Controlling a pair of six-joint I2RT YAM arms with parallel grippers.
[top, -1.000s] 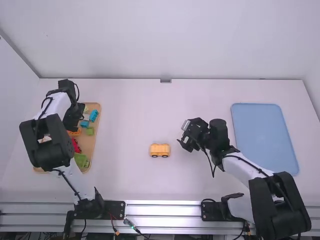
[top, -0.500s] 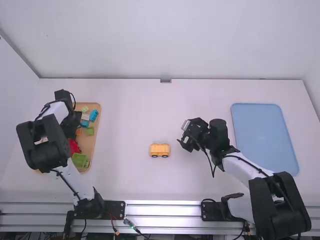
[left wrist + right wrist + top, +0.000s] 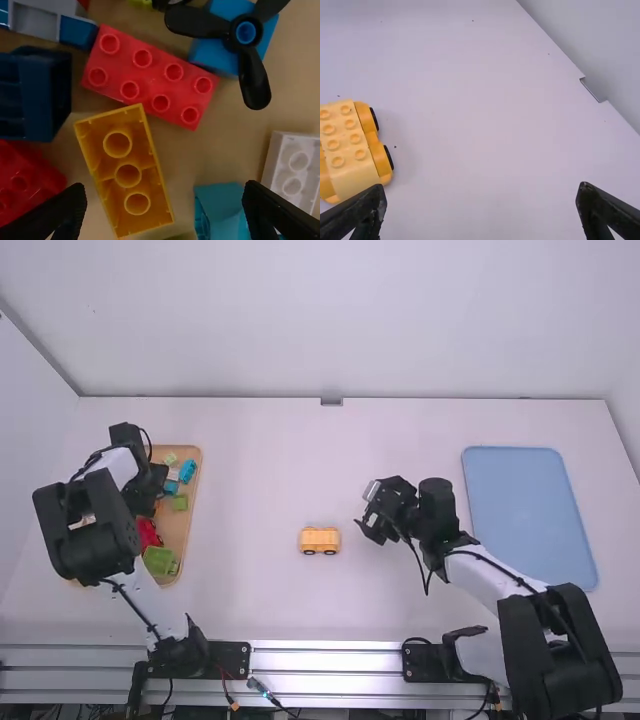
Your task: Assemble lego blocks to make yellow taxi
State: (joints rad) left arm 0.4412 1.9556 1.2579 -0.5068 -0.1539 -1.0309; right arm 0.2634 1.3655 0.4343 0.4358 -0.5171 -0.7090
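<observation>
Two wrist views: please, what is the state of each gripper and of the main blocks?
Left gripper: open
Right gripper: open
Yellow wheeled base: upright, studs up
Yellow brick: upside down
Long red brick: studs up
Black propeller: on blue block

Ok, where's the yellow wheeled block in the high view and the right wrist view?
High view: block below centre, between tray and right pincer.
Right wrist view: block studs up, near one of that pincer's fingers.
Shared landmark: grey bracket at table's far edge.
</observation>
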